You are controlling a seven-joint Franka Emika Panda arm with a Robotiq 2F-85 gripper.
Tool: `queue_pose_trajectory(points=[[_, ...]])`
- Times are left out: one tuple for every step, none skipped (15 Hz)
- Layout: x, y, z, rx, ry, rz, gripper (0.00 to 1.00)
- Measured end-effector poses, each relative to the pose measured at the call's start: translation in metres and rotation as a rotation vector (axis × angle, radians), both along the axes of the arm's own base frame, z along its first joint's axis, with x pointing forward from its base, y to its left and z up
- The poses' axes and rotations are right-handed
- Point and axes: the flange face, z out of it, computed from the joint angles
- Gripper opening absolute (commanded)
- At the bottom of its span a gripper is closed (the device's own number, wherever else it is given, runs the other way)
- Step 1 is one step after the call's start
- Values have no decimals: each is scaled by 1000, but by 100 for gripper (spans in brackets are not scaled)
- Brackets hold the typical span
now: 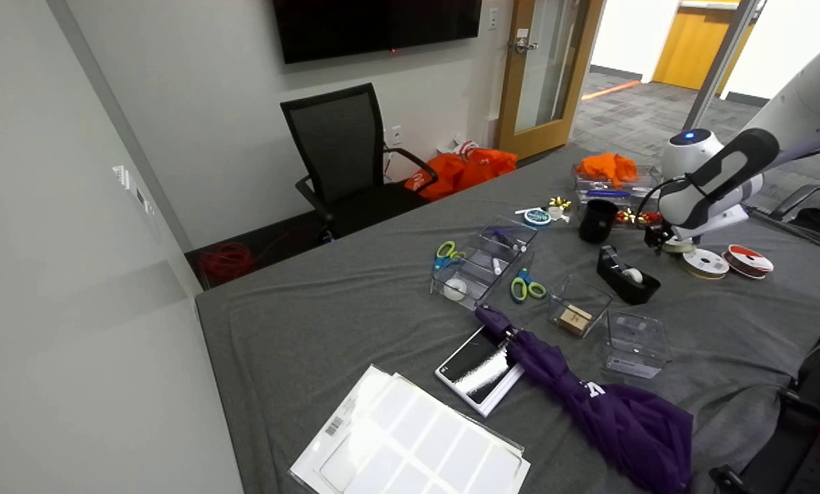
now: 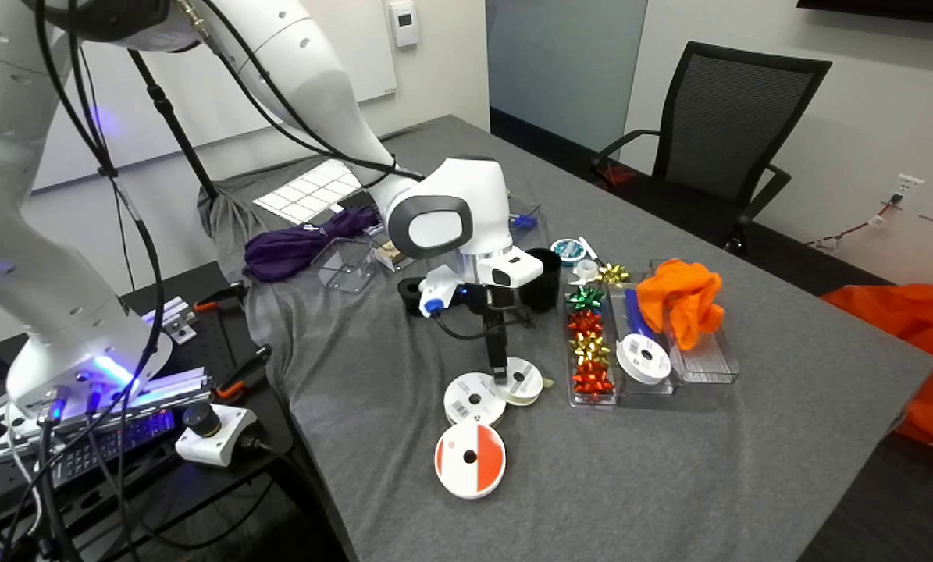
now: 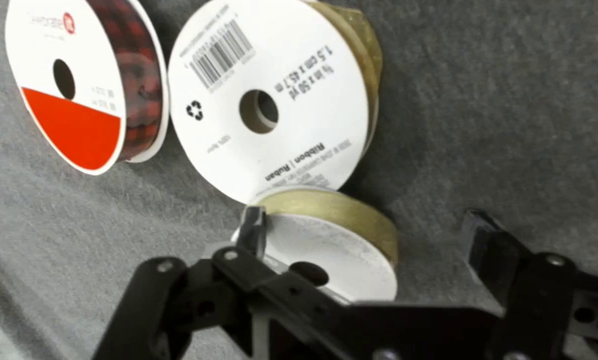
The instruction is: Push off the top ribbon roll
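The top ribbon roll, a white spool with gold ribbon and a dark hole, sits by my gripper in the wrist view (image 3: 349,245) and in both exterior views (image 1: 678,245) (image 2: 524,381). It looks tilted, its edge against the barcoded white spool (image 3: 299,60), which also shows in an exterior view (image 2: 470,394). My gripper (image 3: 364,225) is open, fingers wide apart. One finger is at the roll's left rim; the other is over bare cloth. Part of the roll is hidden behind the gripper. The gripper also shows low at the rolls in the exterior views (image 1: 655,240) (image 2: 500,373).
A reddish-rimmed spool (image 3: 78,85) stands beside the barcoded spool and shows in an exterior view (image 2: 470,459). A tray of bows (image 2: 591,343), a clear tray with another white spool (image 2: 644,359), a black cup (image 1: 598,221) and a tape dispenser (image 1: 628,276) are near.
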Motion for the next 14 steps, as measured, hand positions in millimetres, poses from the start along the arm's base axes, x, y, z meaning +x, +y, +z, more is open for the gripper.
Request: queue_pose_trajectory(points=[[-1,-2,-1,-15,8,2,100],[-2,-4,-2,-27,17,2,100],[-3,-6,-3,-35,22,1,100],[-3,-7,-3,-41,23,-1,100],[-3,-9,-4,-46,24,-2,100],[-3,-11,-5,-51,26,-1,100],[-3,-12,-6,-55,29,0,100],[-3,-13,-7,-58,30,0,75],[-3,-14,-7,-61,31,0,73],[-3,-14,-8,-63,31,1,66],[-2,-14,-8,-64,32,2,57],[-1,-14,-9,-67,32,2,51],[1,-15,-10,-71,31,2,43],[2,-14,-10,-73,28,1,37]])
